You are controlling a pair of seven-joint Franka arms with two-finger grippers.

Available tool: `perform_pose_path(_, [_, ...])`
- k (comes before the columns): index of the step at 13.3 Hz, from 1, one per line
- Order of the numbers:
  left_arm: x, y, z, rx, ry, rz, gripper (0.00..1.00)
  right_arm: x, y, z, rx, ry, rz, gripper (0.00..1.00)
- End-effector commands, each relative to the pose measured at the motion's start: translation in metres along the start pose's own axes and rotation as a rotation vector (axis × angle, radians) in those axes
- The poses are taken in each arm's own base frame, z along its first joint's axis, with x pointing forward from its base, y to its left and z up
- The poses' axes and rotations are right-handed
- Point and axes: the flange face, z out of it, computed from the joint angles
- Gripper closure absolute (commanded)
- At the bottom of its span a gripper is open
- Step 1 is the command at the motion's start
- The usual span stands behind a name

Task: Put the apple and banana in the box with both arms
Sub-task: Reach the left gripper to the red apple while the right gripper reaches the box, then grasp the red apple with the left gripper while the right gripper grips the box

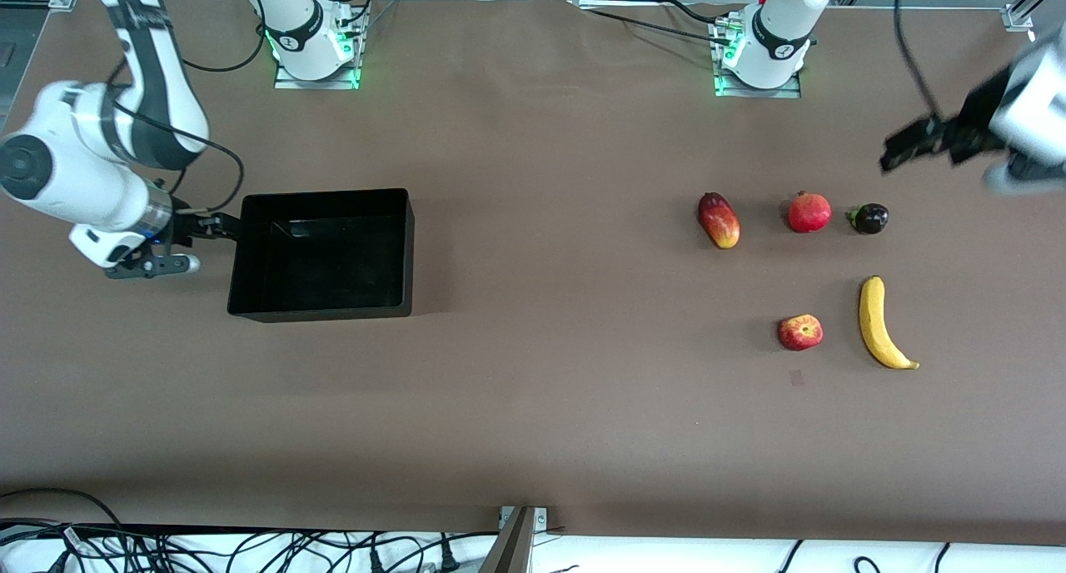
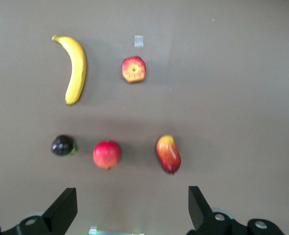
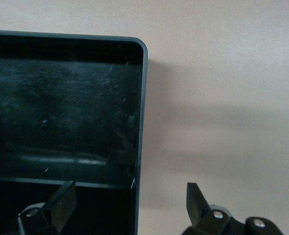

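So far nothing is packed: from the front, the shallow glossy black box sits empty beside the right gripper, well apart from the streaky red apple and long yellow banana. Left wrist: left gripper spread wide over the fruit. Right wrist: fingers parted astride the box wall.

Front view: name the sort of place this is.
Likely a robotics lab bench: two arms bolted to a brown table, loose cables along its edge, and fruit such as a banana laid out beside a black box.

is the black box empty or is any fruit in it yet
Empty: the box shows only bare black floor, while the apple and banana lie on the table.
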Motion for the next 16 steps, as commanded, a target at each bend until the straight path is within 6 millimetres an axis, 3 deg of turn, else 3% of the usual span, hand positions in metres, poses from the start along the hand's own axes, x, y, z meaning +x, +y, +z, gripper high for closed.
perform_pose_path(1, [0.048,0.003,0.064,0.019,0.001,-0.004,0.0,-0.002,0.001,0.039,-0.011,0.023,0.021,0.02])
perform_pose_path(3, [0.074,0.004,0.105,0.017,0.006,-0.007,0.0,-0.007,0.002,0.067,-0.015,0.025,0.029,0.16])
perform_pose_path(7, [0.125,0.005,0.199,0.03,0.075,-0.004,0.0,-0.014,0.003,0.086,-0.016,0.006,0.032,0.93])
perform_pose_path(8, [0.133,0.003,0.221,0.04,0.086,-0.001,0.0,-0.014,0.003,0.087,-0.016,0.003,0.032,1.0])
perform_pose_path(10, [0.144,-0.007,0.259,0.058,0.111,0.003,0.0,-0.014,0.005,0.086,-0.014,0.003,0.033,1.0])
perform_pose_path(13, [0.135,-0.015,0.306,0.064,0.145,0.013,0.0,-0.006,-0.001,0.065,-0.014,0.026,0.008,1.0])
perform_pose_path(14, [0.132,-0.015,0.317,0.062,0.149,0.016,0.0,0.005,-0.012,0.05,-0.01,0.032,-0.014,1.0])
perform_pose_path(16, [0.123,-0.017,0.333,0.064,0.132,0.016,0.0,0.032,-0.052,0.01,0.004,0.022,-0.067,1.0])
